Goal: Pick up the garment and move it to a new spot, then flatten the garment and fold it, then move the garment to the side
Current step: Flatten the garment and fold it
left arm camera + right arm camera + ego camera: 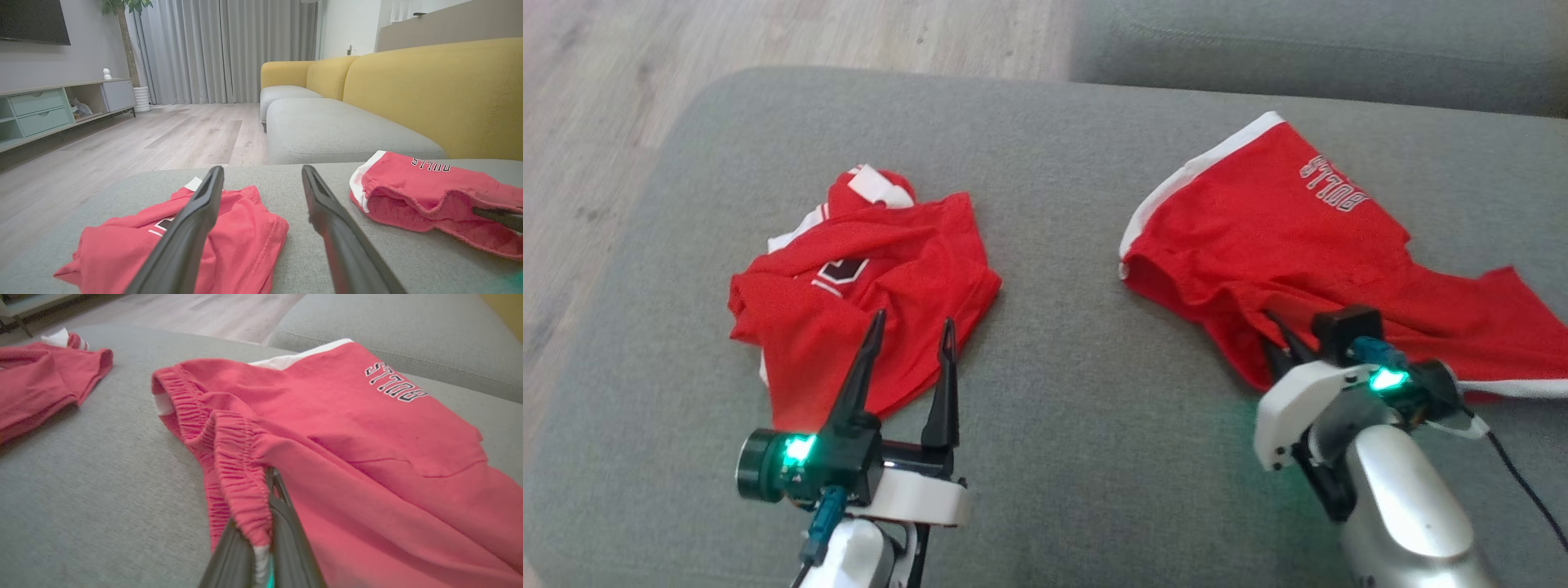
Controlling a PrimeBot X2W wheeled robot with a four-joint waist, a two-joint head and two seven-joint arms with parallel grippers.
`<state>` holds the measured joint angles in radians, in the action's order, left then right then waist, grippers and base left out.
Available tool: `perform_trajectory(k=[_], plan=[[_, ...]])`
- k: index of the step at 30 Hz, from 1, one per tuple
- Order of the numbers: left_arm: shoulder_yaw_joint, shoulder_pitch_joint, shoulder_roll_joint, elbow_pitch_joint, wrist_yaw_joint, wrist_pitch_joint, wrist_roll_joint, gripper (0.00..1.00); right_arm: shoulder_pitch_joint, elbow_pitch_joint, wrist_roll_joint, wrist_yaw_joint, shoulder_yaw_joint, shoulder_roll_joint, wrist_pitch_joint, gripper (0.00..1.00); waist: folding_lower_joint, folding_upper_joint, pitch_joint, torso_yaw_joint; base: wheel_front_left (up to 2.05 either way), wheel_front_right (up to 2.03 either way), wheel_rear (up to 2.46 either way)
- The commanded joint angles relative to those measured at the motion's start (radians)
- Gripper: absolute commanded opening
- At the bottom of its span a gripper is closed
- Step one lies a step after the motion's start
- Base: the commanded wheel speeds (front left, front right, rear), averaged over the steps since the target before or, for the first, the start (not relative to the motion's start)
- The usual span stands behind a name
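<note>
The right gripper (1278,336) at lower right pinches the elastic waistband (241,473) of the red shorts (1282,220), mid-right on the grey cushion (1062,269), probably the firmest hold on such light, limp cloth, while the left gripper (913,327) is spread

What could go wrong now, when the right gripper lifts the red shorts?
1. The right gripper pinches only a thin bit of the elastic waistband of the shorts, so the cloth may slip out.
2. The open left gripper hovers close to the crumpled red garment and could snag it.
</note>
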<state>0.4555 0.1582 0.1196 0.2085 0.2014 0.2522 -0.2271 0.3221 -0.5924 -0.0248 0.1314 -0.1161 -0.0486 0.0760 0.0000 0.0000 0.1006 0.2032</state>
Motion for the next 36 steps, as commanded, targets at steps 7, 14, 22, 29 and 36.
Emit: perform_trajectory(k=[7, 14, 22, 29, 36], plan=[[-0.046, 0.011, 0.029, -0.032, 0.004, 0.010, 0.010, 1.00, 0.048, 0.076, 0.170, -0.001, -0.181, -0.002, -0.015, 0.00, 0.0000, 0.0000, -0.042, -0.030, 0.00, 0.00, 0.00], [-0.041, 0.002, 0.039, -0.038, 0.008, 0.008, 0.012, 1.00, 0.055, 0.096, 0.259, -0.001, -0.295, -0.002, -0.020, 0.00, 0.0000, 0.0000, -0.062, -0.016, 0.00, 0.00, 0.00], [-0.040, -0.002, 0.046, -0.042, 0.013, 0.007, 0.006, 1.00, 0.063, 0.079, 0.290, -0.001, -0.334, -0.002, -0.033, 1.00, 0.0000, 0.0000, -0.073, 0.002, 0.00, 0.00, 0.00], [-0.048, -0.009, 0.048, -0.050, 0.025, 0.007, -0.003, 1.00, 0.048, 0.095, 0.251, -0.001, -0.317, -0.002, -0.017, 1.00, 0.0000, 0.0000, -0.089, -0.038, 0.00, 0.00, 0.00], [-0.049, -0.012, 0.045, -0.056, 0.029, 0.008, -0.009, 1.00, -0.013, 0.189, 0.181, -0.001, -0.225, -0.002, 0.007, 1.00, 0.0000, 0.0000, -0.123, -0.105, 0.00, 0.00, 0.00]])
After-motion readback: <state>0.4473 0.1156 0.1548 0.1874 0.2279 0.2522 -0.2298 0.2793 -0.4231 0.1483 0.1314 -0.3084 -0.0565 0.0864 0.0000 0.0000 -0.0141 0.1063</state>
